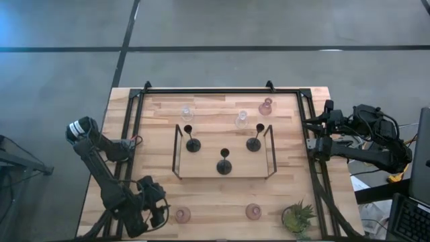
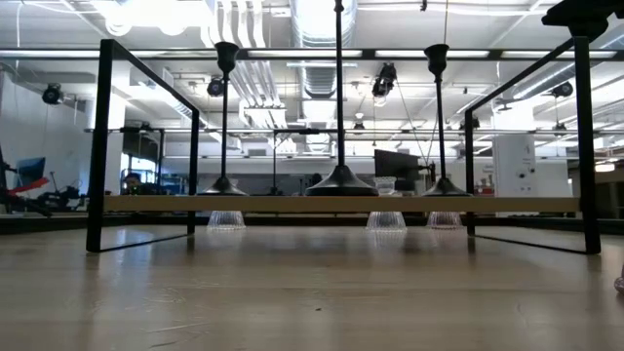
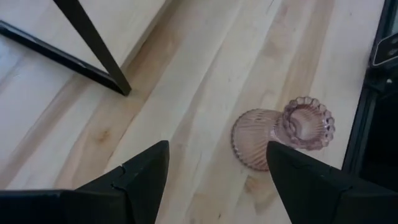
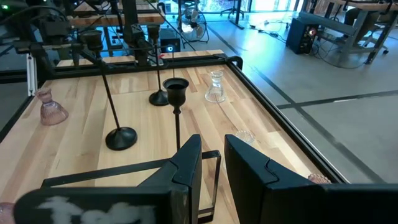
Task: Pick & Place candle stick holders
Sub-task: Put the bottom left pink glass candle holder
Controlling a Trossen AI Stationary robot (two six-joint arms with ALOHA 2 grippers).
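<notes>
Three black candle stick holders (image 1: 224, 165) stand on a raised wooden board in a black metal frame (image 1: 177, 153) at the table's middle. Two clear glass holders (image 1: 187, 113) and a pink one (image 1: 266, 106) stand behind the frame. Two more pink ones stand near the front edge. My left gripper (image 1: 161, 214) is open beside the left front pink holder (image 1: 182, 215). In the left wrist view that holder (image 3: 292, 130) stands upright on its base just off one fingertip (image 3: 280, 163), apart from it as far as shows. My right gripper (image 4: 212, 165) waits at the table's right edge, open a little and empty.
A small green potted plant (image 1: 297, 216) stands at the front right corner, next to the second front pink holder (image 1: 253, 212). A leg of the black frame (image 3: 99, 50) stands on the table ahead of my left gripper. Black rails (image 1: 134, 121) run along the table's sides.
</notes>
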